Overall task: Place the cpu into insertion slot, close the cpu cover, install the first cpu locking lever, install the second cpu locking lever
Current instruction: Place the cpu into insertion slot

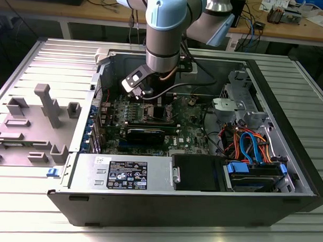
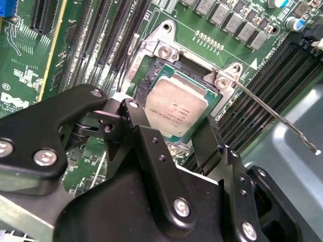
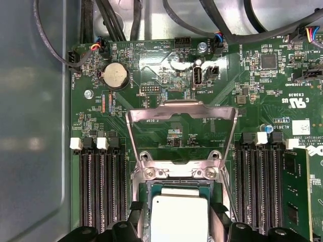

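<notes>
The cpu (image 2: 176, 108), a flat silver-grey square, lies level within the insertion slot (image 2: 136, 68), whose silver rim frames it. My gripper (image 2: 169, 121) straddles the chip, one black finger against each of two opposite edges, and looks shut on it. The first wrist view shows the cpu (image 3: 179, 217) between the fingertips (image 3: 136, 214), with my gripper (image 3: 177, 212) over the socket. The cpu cover (image 3: 181, 113) stands swung up and open behind the slot. One thin locking lever (image 2: 282, 123) sticks out free to the side. In the exterior view my gripper (image 1: 151, 97) is low over the green motherboard (image 1: 190, 127).
The board sits inside an open computer case (image 1: 164, 201). Memory slots (image 3: 101, 191) run on both sides of the socket. A long black card (image 1: 150, 134), drive bay cables (image 1: 251, 148) and a grey fixture (image 1: 45, 109) on the exterior view's left are nearby.
</notes>
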Robot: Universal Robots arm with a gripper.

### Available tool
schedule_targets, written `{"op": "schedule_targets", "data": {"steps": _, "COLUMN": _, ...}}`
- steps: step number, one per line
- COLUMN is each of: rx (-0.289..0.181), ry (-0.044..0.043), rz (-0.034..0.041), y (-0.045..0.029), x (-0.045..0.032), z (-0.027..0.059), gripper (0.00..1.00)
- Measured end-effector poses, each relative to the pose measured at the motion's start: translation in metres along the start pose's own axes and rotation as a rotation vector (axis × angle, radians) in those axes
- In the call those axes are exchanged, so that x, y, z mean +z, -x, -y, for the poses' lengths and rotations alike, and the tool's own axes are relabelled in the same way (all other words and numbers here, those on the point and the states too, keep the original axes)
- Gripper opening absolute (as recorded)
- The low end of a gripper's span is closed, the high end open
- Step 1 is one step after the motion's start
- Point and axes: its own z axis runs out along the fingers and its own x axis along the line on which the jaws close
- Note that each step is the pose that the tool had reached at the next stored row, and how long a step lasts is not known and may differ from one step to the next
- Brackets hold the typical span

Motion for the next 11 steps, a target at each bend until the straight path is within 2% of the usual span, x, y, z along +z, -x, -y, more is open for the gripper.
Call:
{"op": "schedule_targets", "data": {"steps": 7, "rx": 0.000, "ry": -0.0003, "rz": 0.0006, "y": 0.0002, "x": -0.0002, "z": 0.0001, "gripper": 0.60}}
{"op": "schedule_targets", "data": {"steps": 8, "rx": 0.000, "ry": 0.0000, "rz": 0.0005, "y": 0.0002, "x": 0.0000, "z": 0.0000, "gripper": 0.55}}
{"op": "schedule_targets", "data": {"steps": 11, "rx": -0.001, "ry": 0.0001, "rz": 0.0016, "y": 0.0002, "x": 0.0000, "z": 0.0000, "gripper": 0.55}}
